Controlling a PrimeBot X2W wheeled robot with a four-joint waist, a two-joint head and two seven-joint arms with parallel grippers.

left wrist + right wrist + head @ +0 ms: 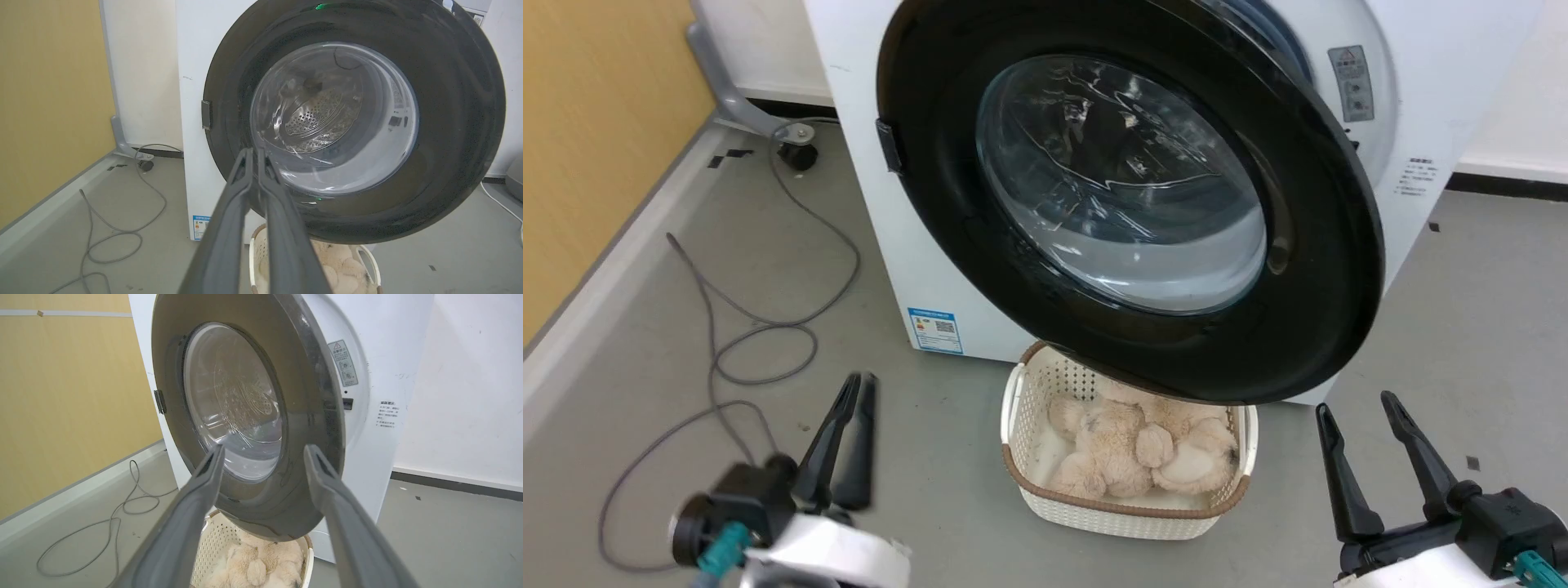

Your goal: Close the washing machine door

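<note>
You see the washing machine door (pixel 1323 269) standing ajar in front of the washing machine (pixel 890 229). Its black rim hangs over the basket (pixel 1013 408). In the right wrist view the door's right edge is away from the white front, so the door is not shut.

Your left gripper (pixel 862 384) is low at the left, well apart from the door. Its two fingers are pressed almost together and they hold nothing. In the left wrist view these fingers (pixel 241 192) point toward the lower left part of the rim. Your right gripper (pixel 1356 404) is low at the right, just under the door's lower right edge, not touching it. Its fingers are spread wide and empty.

The white basket stands on the grey floor (pixel 1462 327), close to the machine, and a beige plush toy (pixel 1135 449) lies in it. A grey cable (pixel 719 343) curls on the floor at the left, near a yellow wall (pixel 596 122). A blue sticker (pixel 935 329) is on the machine's lower front corner.
</note>
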